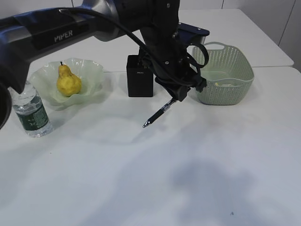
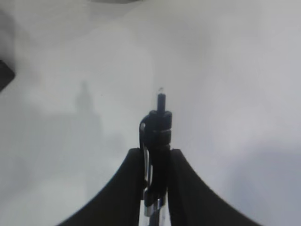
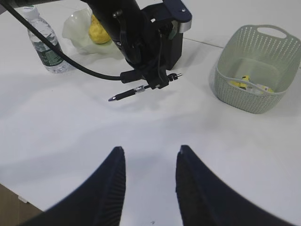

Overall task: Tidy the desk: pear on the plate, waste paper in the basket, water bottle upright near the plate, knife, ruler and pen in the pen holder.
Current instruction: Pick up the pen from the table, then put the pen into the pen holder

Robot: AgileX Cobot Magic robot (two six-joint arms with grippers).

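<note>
1. Done, as far as can be judged: the pear (image 1: 68, 81) sits in the plate (image 1: 92, 74); the water bottle (image 1: 30, 112) stands upright just beside the plate; something pale and yellow lies in the basket (image 1: 235, 75), probably the waste paper, though it is too small to name.
2. In hand: the left gripper (image 1: 180, 95) is clamped on the pen (image 1: 160, 113), holding it near its upper end, tip slanting down above the desk (image 1: 188, 169); the pen is close to the pen holder (image 1: 139, 76) but not yet in it.
3. The right gripper (image 3: 149, 162) hangs with its fingers apart and nothing between them, well back from the rest.
4. Left to do: the pen into the holder; no knife or ruler shows on the desk, and the inside of the holder is hidden, so whether they are stowed cannot be told.
5. Surface: plain white, matte, with soft shadows; a second white table stands behind, and pale wall panels beyond.
</note>
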